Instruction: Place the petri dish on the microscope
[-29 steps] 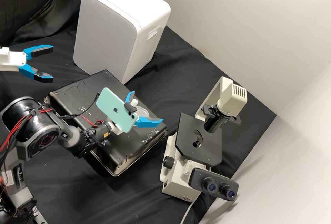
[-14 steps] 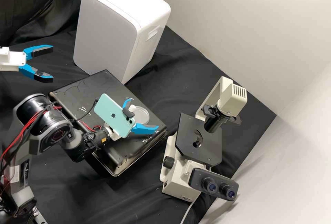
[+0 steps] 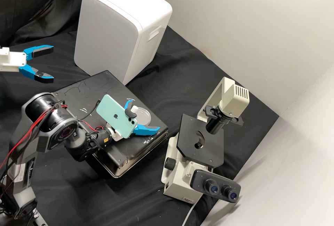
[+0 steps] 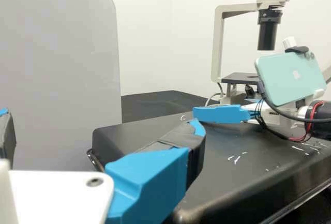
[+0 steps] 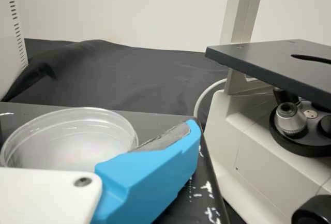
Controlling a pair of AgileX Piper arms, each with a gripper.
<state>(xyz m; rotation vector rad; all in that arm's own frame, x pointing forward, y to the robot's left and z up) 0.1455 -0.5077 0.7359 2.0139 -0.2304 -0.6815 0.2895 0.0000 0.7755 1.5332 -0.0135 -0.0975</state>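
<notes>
High view: the right gripper (image 3: 145, 114) stands open, one blue finger either side of the petri dish (image 3: 142, 116), which lies flat at the corner of the black case (image 3: 81, 94) nearest the microscope (image 3: 200, 142); the left gripper (image 3: 36, 62), also open, hangs well apart; a lopsided squeeze could probably skate the slick, shallow dish off that corner onto the worktop (image 3: 181, 66)

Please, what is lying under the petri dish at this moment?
The petri dish rests on a flat black case. A mint-green phone hides part of its rim, so contact there cannot be checked.
</notes>
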